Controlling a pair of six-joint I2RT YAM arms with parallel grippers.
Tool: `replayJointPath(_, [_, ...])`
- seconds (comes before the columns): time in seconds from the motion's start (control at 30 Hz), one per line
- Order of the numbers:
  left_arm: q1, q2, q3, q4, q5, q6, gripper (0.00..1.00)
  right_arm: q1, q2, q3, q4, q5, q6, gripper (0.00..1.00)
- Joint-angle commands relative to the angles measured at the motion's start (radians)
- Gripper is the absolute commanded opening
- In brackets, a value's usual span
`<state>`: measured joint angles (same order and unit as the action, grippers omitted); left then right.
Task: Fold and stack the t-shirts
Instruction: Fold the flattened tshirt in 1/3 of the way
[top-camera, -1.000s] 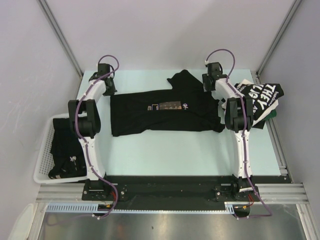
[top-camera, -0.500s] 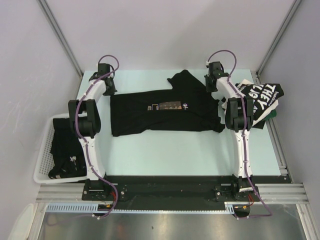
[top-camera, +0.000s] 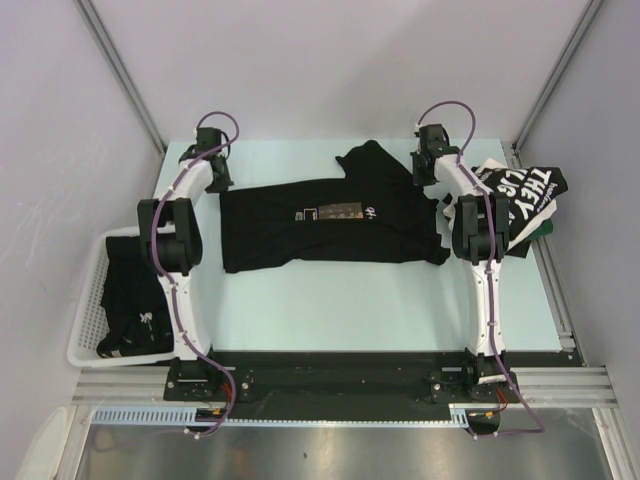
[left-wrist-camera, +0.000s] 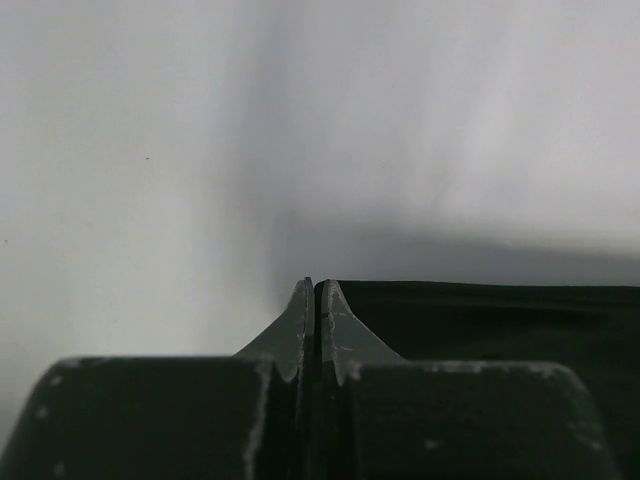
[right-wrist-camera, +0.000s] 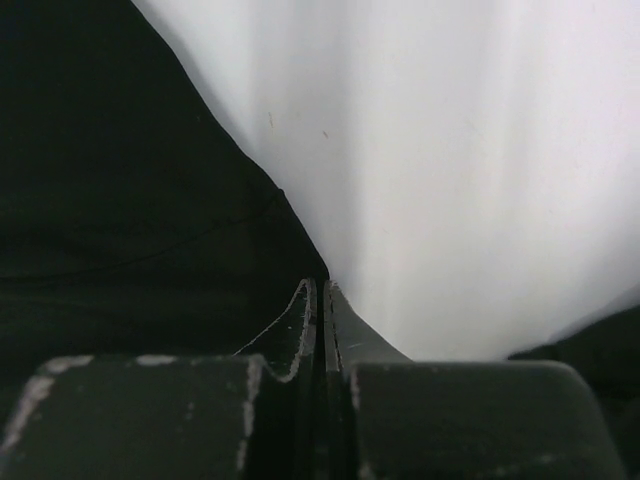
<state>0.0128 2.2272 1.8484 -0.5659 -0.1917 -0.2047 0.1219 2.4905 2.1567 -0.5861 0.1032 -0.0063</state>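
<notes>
A black t-shirt (top-camera: 330, 225) with an orange-white chest print lies spread across the middle of the table, one sleeve (top-camera: 365, 160) sticking out at the far side. My left gripper (top-camera: 218, 183) is down at its far left corner, jaws shut, and the cloth edge (left-wrist-camera: 480, 320) meets the tips of the left gripper (left-wrist-camera: 316, 285). My right gripper (top-camera: 425, 178) is at the shirt's far right edge. There the black cloth (right-wrist-camera: 120, 200) runs into the pinched tips of the right gripper (right-wrist-camera: 322, 285). A crumpled t-shirt with white block lettering (top-camera: 525, 195) lies at the right.
A white mesh basket (top-camera: 85, 320) sits off the table's left edge with folded black cloth (top-camera: 130, 300) inside. Metal frame rails (top-camera: 560, 290) border the table on the right. Both arms reach along the table's sides to its far end.
The right gripper's jaws have closed on the shirt's far right edge, and its wrist has shifted slightly. The left arm and the shirts have not moved.
</notes>
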Motion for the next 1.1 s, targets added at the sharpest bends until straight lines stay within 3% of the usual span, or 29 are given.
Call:
replayJointPath(0.0, [-0.001, -0.023, 0.002, 0.004, -0.045, 0.024, 0.00, -0.027, -0.047, -0.096, -0.110, 0.072, 0.002, 0.00])
replayJointPath(0.47, [0.035, -0.032, -0.023, 0.024, 0.015, 0.010, 0.00, -0.047, -0.082, -0.146, -0.063, 0.127, 0.002, 0.00])
replayJointPath(0.5, [0.035, -0.023, 0.000, 0.017, 0.024, 0.008, 0.00, -0.047, -0.075, -0.126, -0.061, 0.133, 0.002, 0.02])
replayJointPath(0.53, [0.033, -0.015, 0.012, 0.012, 0.047, 0.007, 0.02, -0.048, -0.056, -0.080, -0.070, 0.136, 0.002, 0.20])
replayJointPath(0.7, [0.033, -0.029, 0.038, 0.017, 0.097, 0.007, 0.21, -0.034, -0.036, 0.063, -0.110, 0.139, 0.002, 0.43])
replayJointPath(0.93, [0.033, -0.133, 0.003, 0.020, 0.110, 0.004, 0.30, -0.007, -0.197, 0.029, -0.113, 0.138, 0.028, 0.48])
replayJointPath(1.07, [0.035, -0.222, -0.061, 0.012, 0.120, 0.004, 0.32, 0.024, -0.332, -0.079, -0.129, 0.130, 0.045, 0.48])
